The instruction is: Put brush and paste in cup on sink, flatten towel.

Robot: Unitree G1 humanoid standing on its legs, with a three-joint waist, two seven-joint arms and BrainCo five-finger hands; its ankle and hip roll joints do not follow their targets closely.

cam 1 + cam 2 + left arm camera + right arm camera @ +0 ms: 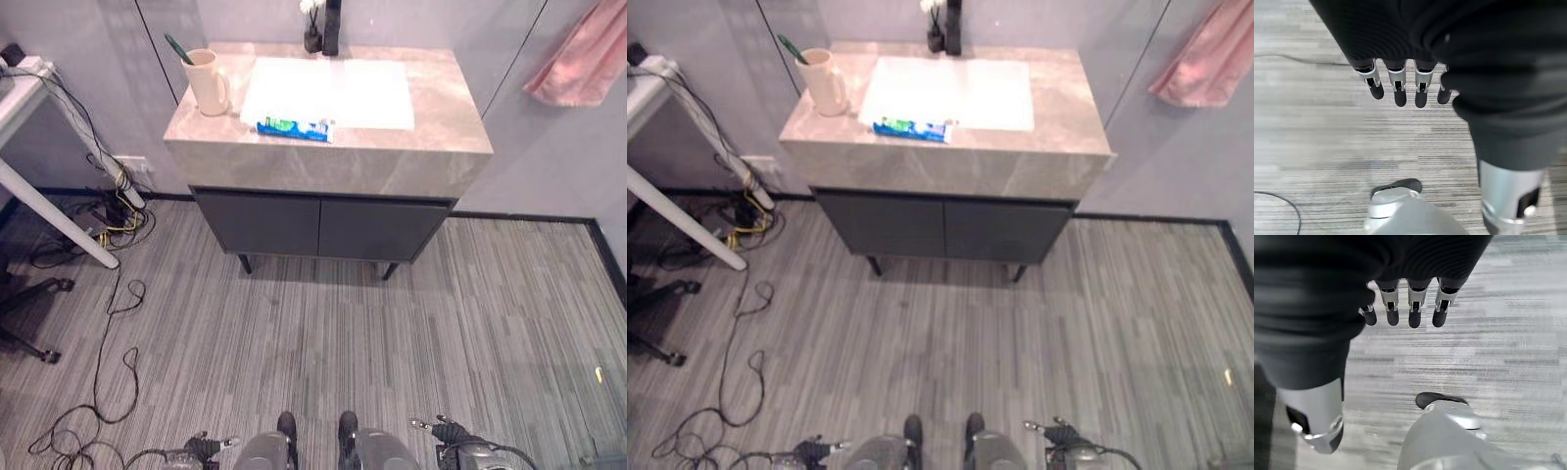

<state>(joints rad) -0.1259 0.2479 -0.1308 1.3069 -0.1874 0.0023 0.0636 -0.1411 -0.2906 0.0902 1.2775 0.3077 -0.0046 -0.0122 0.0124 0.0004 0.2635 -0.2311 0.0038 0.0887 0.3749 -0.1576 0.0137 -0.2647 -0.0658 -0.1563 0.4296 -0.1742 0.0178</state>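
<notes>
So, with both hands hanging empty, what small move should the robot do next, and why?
Probably step toward the grey marble vanity. The green toothbrush already stands in the beige cup, but the blue-green toothpaste tube lies flat at the white basin's front edge, and the left hand and right hand hang open over the striped floor, seemingly far from it.

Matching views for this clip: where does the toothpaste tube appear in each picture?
Left eye view: toothpaste tube lies on the countertop's front edge, before the basin.
Right eye view: same place, right of the cup.
Left wrist view: not in it.
Right wrist view: not in it.
Shared landmark: the black faucet.
</notes>
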